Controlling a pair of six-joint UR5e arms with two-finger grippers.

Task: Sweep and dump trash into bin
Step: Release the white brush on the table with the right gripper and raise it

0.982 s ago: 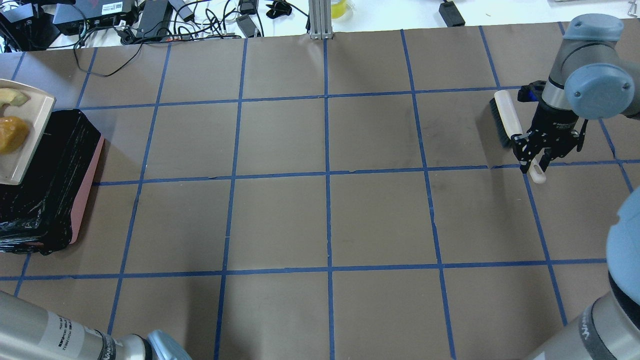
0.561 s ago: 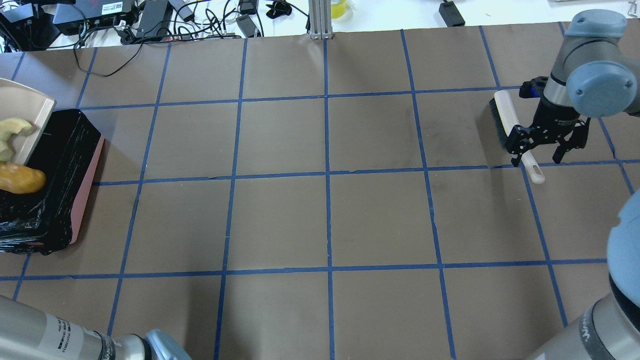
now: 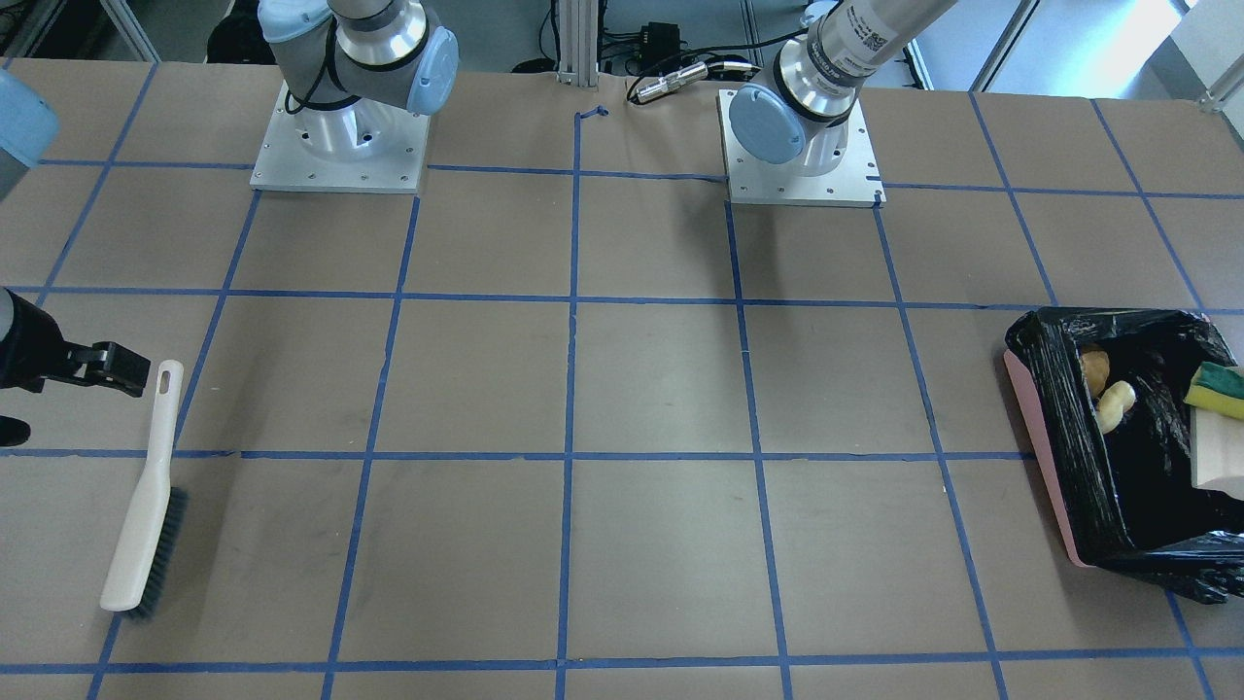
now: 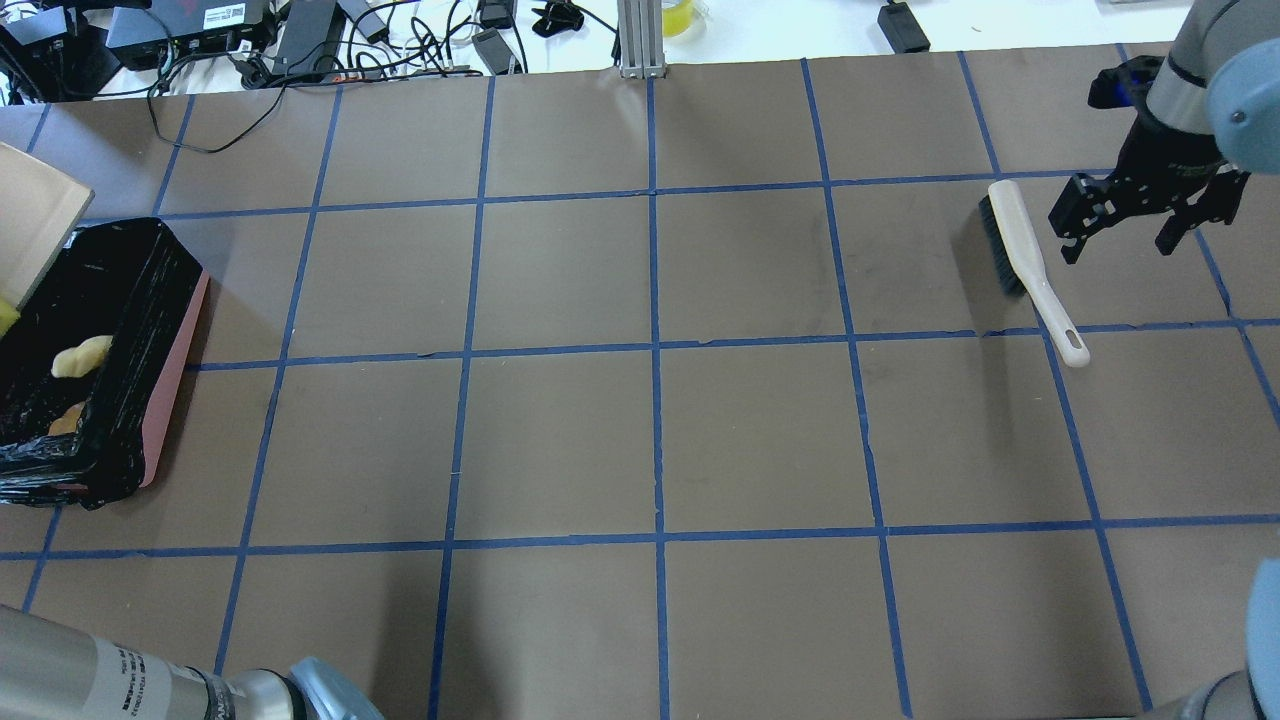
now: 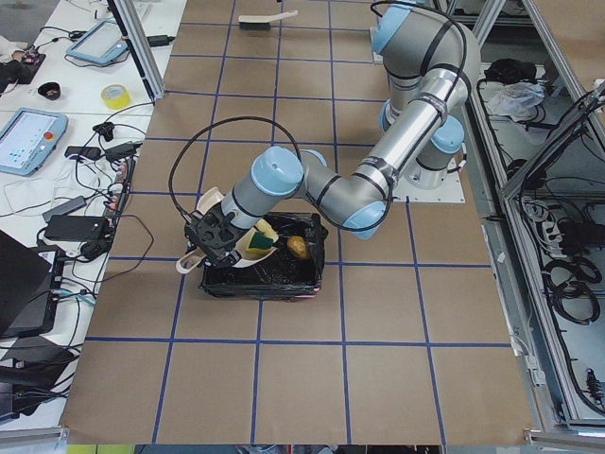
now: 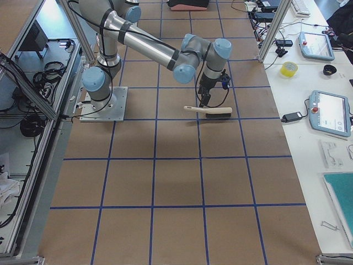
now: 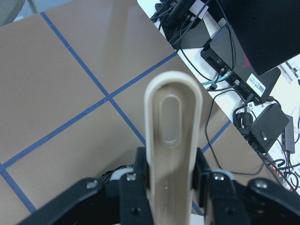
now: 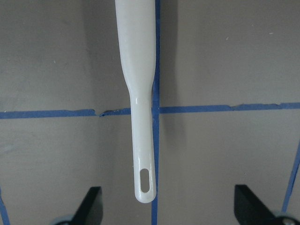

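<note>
Overhead exterior view showed the pale yellow crescent piece [image 4: 80, 356] and the orange-yellow lump [image 4: 66, 420] lying inside the bin [image 4: 180, 370], at the left edge of the frame. In the front-facing view the green-and-yellow sponge wedge [image 3: 1215, 389] sat at the edge of the beige dustpan [image 3: 1215, 457], which was tilted over the bin at the right edge of that frame. The left hand [image 7: 171, 178] was closed tight on the dustpan's handle, pressing it from both sides. At the upper right of the overhead frame the brush [image 4: 1020, 250] lay flat on the tabletop [image 4: 650, 430]. The right hand [image 4: 1118, 248] hovered just beside it, jaws wide apart, holding nothing.
</note>
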